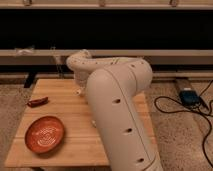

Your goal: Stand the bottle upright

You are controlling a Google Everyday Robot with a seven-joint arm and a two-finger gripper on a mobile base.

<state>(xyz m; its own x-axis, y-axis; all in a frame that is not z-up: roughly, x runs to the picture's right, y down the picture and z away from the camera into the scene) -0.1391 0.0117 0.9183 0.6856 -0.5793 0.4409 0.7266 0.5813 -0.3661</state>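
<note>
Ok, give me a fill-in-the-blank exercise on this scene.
1. The table is made of ____.
2. The gripper hangs above the table's ____ edge, beside the arm.
3. The blue box lies on the ____.
Missing words: wood; far; floor.

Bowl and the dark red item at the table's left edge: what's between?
Only bare table, per the camera view. Pincer sits at the arm's tip, near the far edge.

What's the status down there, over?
Gripper low at far edge of table, mostly behind the arm. Bottle not in sight. Red bowl sits apart, nearer the front.
</note>
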